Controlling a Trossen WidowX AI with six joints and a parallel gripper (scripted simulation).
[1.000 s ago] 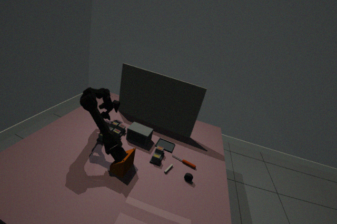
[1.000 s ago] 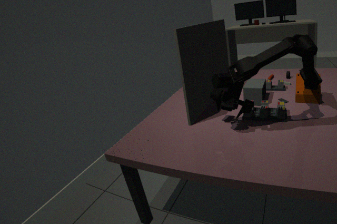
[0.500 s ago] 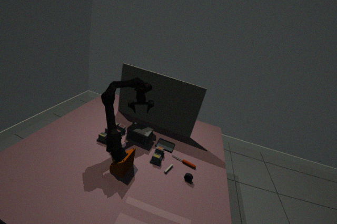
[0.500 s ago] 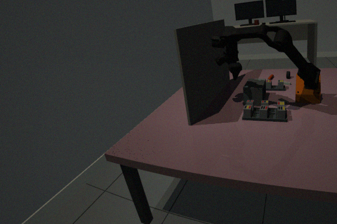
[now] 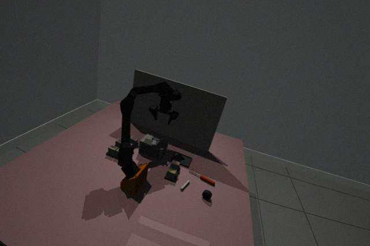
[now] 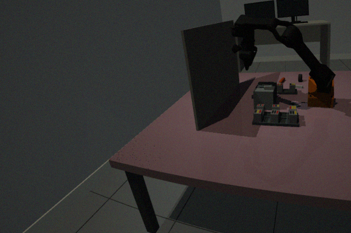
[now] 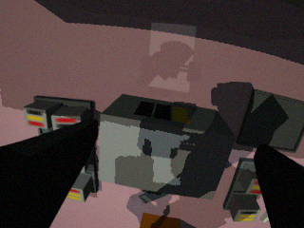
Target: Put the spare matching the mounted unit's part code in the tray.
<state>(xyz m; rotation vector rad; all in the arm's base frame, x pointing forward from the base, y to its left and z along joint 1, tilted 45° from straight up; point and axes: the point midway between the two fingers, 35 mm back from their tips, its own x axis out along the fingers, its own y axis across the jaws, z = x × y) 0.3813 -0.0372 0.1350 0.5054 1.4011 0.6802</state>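
Note:
My gripper [image 5: 162, 121] [image 6: 247, 68] [image 7: 178, 140] is open and empty, high above the grey housing [image 5: 147, 149] [image 6: 263, 99] [image 7: 111, 149]. In the wrist view the housing's far side shows two black patches and a yellow patch [image 7: 180, 114]; whether these are the mounted unit's code I cannot tell. A rack of several spares [image 6: 275, 116] [image 7: 35, 116] with coloured stripes stands on one side of the housing. A smaller rack with two spares [image 5: 171, 172] [image 7: 244, 214] stands on the other side. The dark tray [image 5: 187, 162] [image 7: 295, 125] lies beyond it, partly in shadow.
A tall upright panel [image 5: 185, 112] [image 6: 214, 77] stands behind the housing. A screwdriver [image 5: 207, 180] [image 6: 281, 80], a pale stick [image 5: 185, 185] and a black round object [image 5: 206, 194] [image 6: 299, 77] lie beyond the smaller rack. The orange arm base [image 5: 136, 180] [image 6: 320, 97] stands opposite the panel.

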